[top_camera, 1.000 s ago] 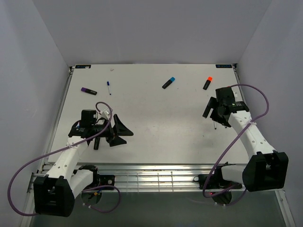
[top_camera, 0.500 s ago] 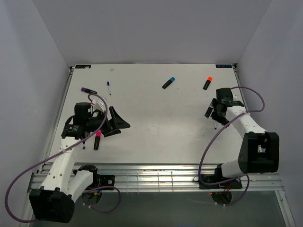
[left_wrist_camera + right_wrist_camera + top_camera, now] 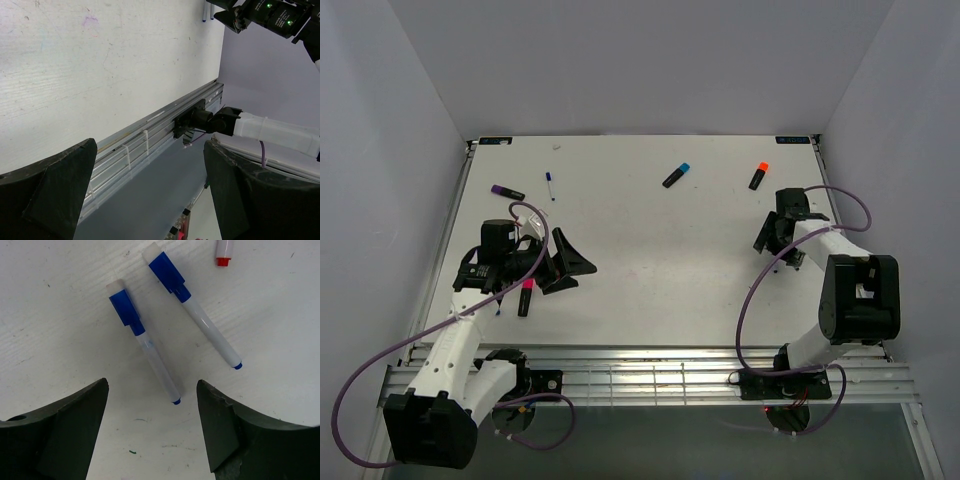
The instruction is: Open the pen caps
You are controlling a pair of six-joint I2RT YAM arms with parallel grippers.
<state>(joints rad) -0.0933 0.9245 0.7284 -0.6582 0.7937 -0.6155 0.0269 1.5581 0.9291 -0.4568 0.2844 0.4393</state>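
While our right hand point(image 3: 151, 390) hovers spread, holding nothing, we see nearer blue cap point(image 3: 125, 310) on worktop point(image 3: 55, 300) just ahead, between fingers point(image 3: 65, 435); its pen point(image 3: 157, 367) points back toward hand, slightly slanted, cap at far end.

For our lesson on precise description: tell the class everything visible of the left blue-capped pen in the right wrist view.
The left blue-capped pen lies flat and slanted on the table. Slim white barrel, blue clipped cap with a pale end plug, blue nub at the other end; plastic-looking, cap on. Only the table touches it; the right gripper's open jaws flank its tip.
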